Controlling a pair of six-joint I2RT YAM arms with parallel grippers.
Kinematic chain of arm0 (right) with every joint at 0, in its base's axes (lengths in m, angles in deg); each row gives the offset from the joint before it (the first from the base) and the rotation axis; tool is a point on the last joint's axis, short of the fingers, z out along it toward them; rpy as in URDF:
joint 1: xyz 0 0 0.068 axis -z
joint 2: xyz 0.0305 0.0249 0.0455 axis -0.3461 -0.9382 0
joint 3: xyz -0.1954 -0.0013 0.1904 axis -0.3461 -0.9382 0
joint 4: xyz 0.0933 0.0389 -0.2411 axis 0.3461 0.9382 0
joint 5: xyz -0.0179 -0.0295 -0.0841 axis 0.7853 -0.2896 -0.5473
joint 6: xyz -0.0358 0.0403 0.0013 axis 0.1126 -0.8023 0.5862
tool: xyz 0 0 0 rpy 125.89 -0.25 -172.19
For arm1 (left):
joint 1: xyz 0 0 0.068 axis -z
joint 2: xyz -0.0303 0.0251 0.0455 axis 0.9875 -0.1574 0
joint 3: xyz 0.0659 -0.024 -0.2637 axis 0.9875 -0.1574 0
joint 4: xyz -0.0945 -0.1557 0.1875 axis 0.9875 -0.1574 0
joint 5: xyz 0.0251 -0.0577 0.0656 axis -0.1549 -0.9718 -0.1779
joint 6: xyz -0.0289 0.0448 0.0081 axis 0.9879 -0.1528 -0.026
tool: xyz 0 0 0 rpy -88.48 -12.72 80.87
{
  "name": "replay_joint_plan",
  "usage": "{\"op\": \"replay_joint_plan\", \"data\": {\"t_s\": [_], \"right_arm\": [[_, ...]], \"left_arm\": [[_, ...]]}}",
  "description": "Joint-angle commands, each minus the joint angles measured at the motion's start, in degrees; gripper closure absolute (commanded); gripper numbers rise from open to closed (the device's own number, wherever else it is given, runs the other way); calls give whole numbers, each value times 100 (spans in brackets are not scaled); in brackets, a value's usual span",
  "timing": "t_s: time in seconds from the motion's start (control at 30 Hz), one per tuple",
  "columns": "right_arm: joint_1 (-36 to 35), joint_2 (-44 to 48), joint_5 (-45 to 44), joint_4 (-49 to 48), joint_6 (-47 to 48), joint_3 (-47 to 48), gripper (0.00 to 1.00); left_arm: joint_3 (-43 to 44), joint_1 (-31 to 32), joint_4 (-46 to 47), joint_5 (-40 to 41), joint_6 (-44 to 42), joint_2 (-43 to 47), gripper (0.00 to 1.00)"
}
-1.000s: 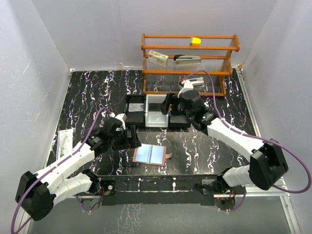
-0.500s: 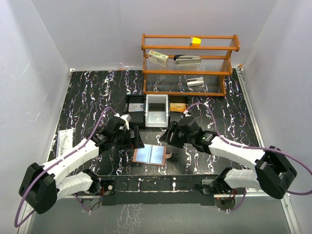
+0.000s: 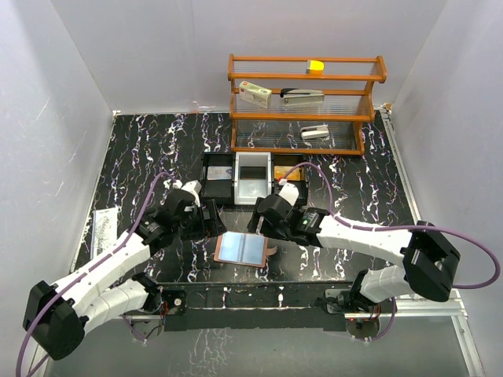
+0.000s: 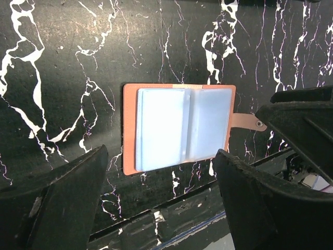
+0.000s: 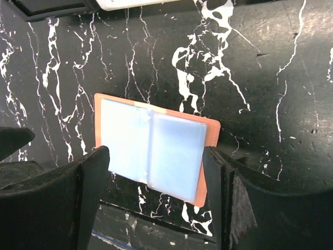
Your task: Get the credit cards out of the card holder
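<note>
- While both arms leaned in over the black marbled table (image 3: pixel 149 149), the card holder (image 3: pixel 242 248) lay flat and opened out near the front edge, its pale blue-grey inside facing up and its salmon-brown cover showing as a thin border.
- Its small clasp tab (image 3: pixel 272 251) stuck out from the right side and rested on the table.
- From above, the left gripper (image 3: pixel 209 222) hung just beside the holder's upper left corner, and the right gripper (image 3: pixel 262 225) hung just over its upper right edge.
- Seen from the left wrist, the left gripper (image 4: pixel 161 153) had its jaws spread wide, with the holder (image 4: pixel 179 127) on the table below the gap and both dark fingers (image 4: pixel 67 198) apart from it.
- Seen from the right wrist, the right gripper (image 5: pixel 156 151) also had its jaws spread, its fingers (image 5: pixel 52 198) framing the holder (image 5: pixel 153 148) and pinching nothing.
- Whether cards sat in the clear pockets could not be told.
- Behind the grippers lay a black tray (image 3: pixel 216 179) and a white tray (image 3: pixel 253 188), side by side.
- A wooden rack (image 3: pixel 306 118) stood at the back with a stapler (image 3: pixel 302 95), a small box (image 3: pixel 255 93) and a yellow block (image 3: pixel 315 66) on it.
- A printed paper slip (image 3: pixel 104 232) lay at the table's left edge.
</note>
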Motion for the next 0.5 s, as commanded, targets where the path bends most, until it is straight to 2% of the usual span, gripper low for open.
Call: {"op": "replay_joint_plan", "data": {"t_s": [0.0,0.13,0.2,0.3,0.47], "right_arm": [[-31,32,-128,-216,59,85,31],[-31,9,665,-1129,9,-415,37],[-31,-38,937,-1470,-123,-605,41],[-31,-159,1182,-1659,-172,-667,42],[-31,-433,1243,-1450,-104,-557,44]], "left_arm": [[6,-11,41,-321,-75,-85,19],[-145,-7,823,-1316,231,-508,23],[-142,-8,890,-1554,303,-796,26],[-186,-1,890,-1610,238,-1004,29],[-241,-3,854,-1624,164,-1120,31]]}}
